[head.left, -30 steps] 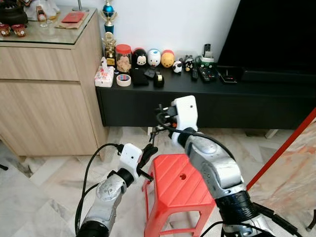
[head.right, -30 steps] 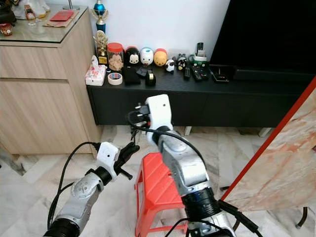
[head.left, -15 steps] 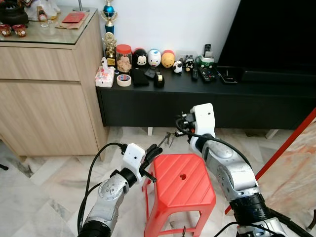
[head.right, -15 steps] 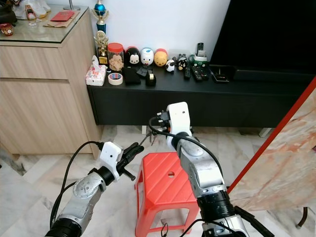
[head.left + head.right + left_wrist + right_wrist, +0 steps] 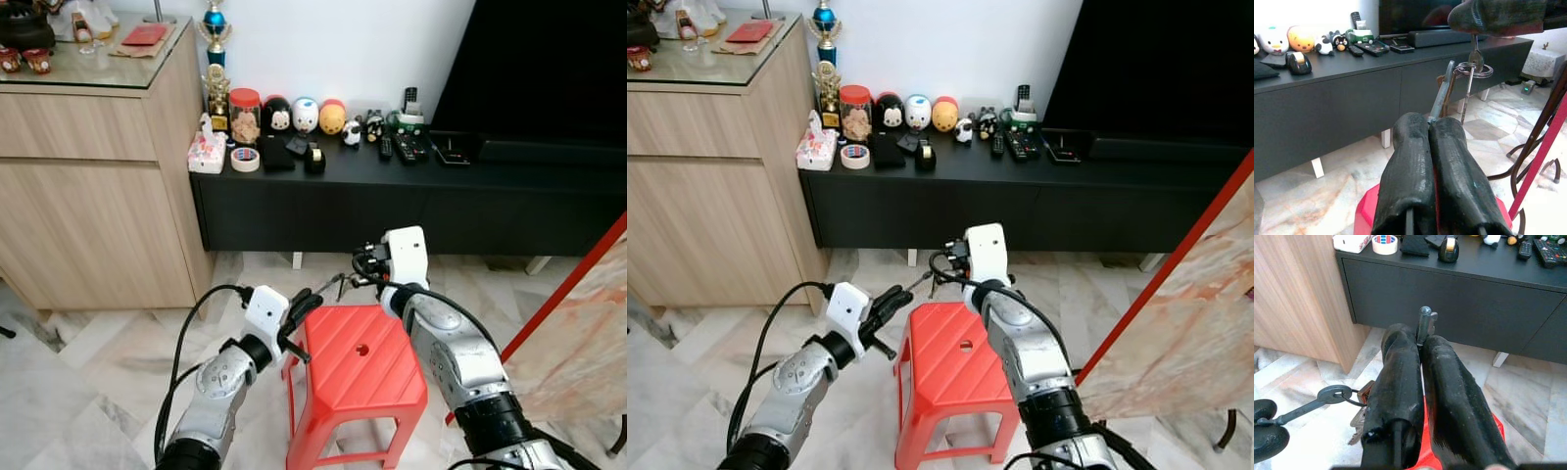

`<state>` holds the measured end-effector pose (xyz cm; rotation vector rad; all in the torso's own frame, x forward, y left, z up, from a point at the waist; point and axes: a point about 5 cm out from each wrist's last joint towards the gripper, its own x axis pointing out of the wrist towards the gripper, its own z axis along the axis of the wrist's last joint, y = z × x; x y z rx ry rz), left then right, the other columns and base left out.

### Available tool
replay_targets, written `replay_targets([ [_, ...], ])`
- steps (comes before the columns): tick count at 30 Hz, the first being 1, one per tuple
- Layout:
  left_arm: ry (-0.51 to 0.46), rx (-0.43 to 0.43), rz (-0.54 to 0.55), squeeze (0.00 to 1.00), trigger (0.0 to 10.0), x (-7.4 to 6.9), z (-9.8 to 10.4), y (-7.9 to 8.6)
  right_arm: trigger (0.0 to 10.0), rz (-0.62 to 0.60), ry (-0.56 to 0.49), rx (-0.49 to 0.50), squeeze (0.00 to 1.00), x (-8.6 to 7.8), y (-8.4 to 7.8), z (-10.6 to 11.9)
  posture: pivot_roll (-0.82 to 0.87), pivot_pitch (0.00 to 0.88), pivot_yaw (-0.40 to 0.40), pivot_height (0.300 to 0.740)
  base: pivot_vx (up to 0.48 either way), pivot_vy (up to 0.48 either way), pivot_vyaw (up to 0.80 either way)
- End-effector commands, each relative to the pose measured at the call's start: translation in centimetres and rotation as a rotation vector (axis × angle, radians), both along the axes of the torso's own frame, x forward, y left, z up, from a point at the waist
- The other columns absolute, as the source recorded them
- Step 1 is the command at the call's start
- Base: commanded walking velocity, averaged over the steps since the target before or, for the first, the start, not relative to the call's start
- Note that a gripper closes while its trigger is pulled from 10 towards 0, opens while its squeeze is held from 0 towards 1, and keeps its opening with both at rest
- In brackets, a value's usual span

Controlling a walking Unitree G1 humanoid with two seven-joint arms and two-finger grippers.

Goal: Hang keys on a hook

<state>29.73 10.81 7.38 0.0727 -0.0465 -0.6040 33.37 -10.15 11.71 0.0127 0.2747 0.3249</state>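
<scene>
My left gripper (image 5: 306, 300) is shut on a thin grey metal key (image 5: 1442, 95), held by the far left corner of a red stool (image 5: 362, 362). The key points up and to the right. My right gripper (image 5: 1421, 340) is shut on a key (image 5: 1423, 318) at the stool's far edge. From it hangs a key ring (image 5: 1472, 70) with more keys. The ring (image 5: 1349, 395) runs through the head of the key in my left gripper.
A long black TV console (image 5: 392, 186) with figurines, tape and remotes runs behind the stool. A wooden cabinet (image 5: 88, 196) stands to the left. A red slanted bar (image 5: 568, 294) and a marble-patterned panel rise at the right. Marble floor lies around.
My right arm has come down from in front of the console to the stool's far edge, to the keys that my left gripper holds. My left gripper has hardly moved.
</scene>
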Motion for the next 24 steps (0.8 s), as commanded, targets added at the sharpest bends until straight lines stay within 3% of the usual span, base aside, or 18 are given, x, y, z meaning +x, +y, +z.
replay_targets([
  [1,-0.017,-0.047,0.068,0.00,0.0,0.40,0.62,1.17,10.0,-0.118,0.026,-0.036,0.00,0.09,-2.82,-0.81,0.01,0.000,-0.128,0.740,0.000,0.000,0.00],
  [5,-0.011,-0.056,0.059,0.00,0.0,0.33,0.59,0.91,10.0,-0.106,0.027,-0.015,0.00,0.10,-2.56,-0.84,0.00,0.000,-0.127,0.740,0.000,0.000,0.00],
  [6,-0.010,-0.055,0.058,0.00,0.0,0.33,0.59,0.90,10.0,-0.104,0.026,-0.015,0.25,0.10,-2.53,-0.83,0.00,0.000,-0.127,0.740,0.000,0.000,0.00],
  [7,-0.010,-0.055,0.057,0.00,0.0,0.33,0.60,0.91,10.0,-0.104,0.026,-0.014,0.80,0.10,-2.52,-0.82,0.00,0.000,-0.127,0.740,0.000,0.000,0.00],
  [8,-0.011,-0.055,0.057,0.00,0.0,0.34,0.61,0.91,10.0,-0.105,0.025,-0.013,0.80,0.10,-2.52,-0.82,0.00,0.000,-0.127,0.740,0.000,0.000,0.00],
  [9,-0.011,-0.055,0.057,0.00,0.0,0.34,0.62,0.93,10.0,-0.105,0.022,-0.009,0.95,0.11,-2.49,-0.78,0.00,0.000,-0.127,0.740,0.000,0.000,0.00],
  [10,-0.011,-0.054,0.057,0.00,0.0,0.36,0.63,0.97,10.0,-0.104,0.017,-0.007,1.00,0.14,-2.46,-0.70,0.01,0.000,-0.127,0.740,0.000,0.000,0.00],
  [12,-0.011,-0.053,0.057,0.00,0.0,0.38,0.65,1.03,10.0,-0.103,0.006,-0.003,0.98,0.22,-2.42,-0.50,0.01,0.000,-0.127,0.740,0.000,0.000,0.00],
  [13,-0.011,-0.052,0.057,0.00,0.0,0.39,0.64,1.03,10.0,-0.102,0.004,-0.003,0.54,0.24,-2.41,-0.46,0.01,0.000,-0.127,0.740,0.000,0.000,0.00],
  [14,-0.011,-0.052,0.057,0.00,0.0,0.38,0.64,1.03,10.0,-0.100,0.002,0.001,0.00,0.26,-2.38,-0.39,0.01,0.000,-0.127,0.740,0.000,0.000,0.00],
  [24,-0.007,-0.054,0.058,0.00,0.0,0.34,0.54,1.01,10.0,-0.101,0.034,0.015,0.00,0.17,-2.59,-0.68,0.01,0.000,-0.127,0.740,0.000,0.000,0.00],
])
